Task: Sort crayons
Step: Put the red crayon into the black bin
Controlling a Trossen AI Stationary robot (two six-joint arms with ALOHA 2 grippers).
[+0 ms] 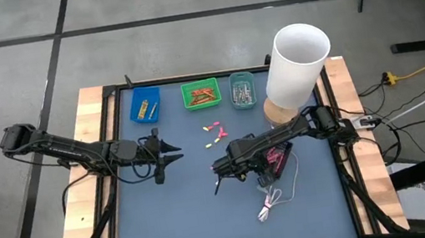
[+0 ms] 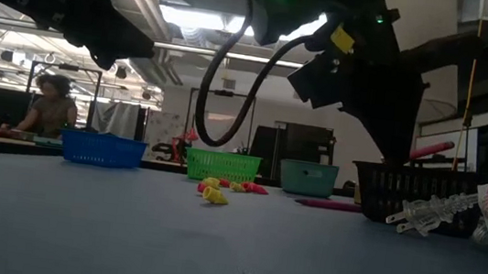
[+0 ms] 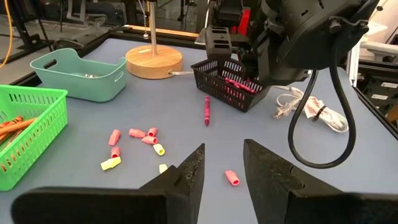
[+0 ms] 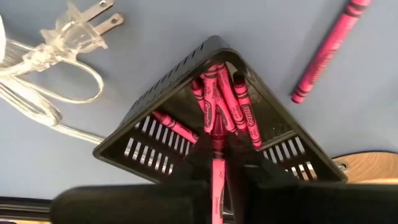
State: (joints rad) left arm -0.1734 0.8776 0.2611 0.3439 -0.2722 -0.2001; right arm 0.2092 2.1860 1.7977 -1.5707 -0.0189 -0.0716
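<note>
Pinched nearly level in the right pincer (image 4: 219, 180), a thin pink wax crayon (image 4: 218, 163) hangs over the black slotted plastic basket (image 4: 155, 134) of pinks, so release looks next; left pincer (image 3: 222, 163) waits agape mid-bench.

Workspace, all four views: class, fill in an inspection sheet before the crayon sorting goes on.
Surface: blue-grey mat, no spill seen.
Job's things: pink crayons in the black basket; one loose pink crayon on the mat beside it; orange crayons in the green tray; blue tray and teal tray, contents unclear.
Clutter: pink and yellow stubs; lamp.
Pincers: left pincer open above the mat; right pincer shut on the held crayon over the basket.
Cables: white plug cable by the basket.
Surroundings: a person at a far bench.
</note>
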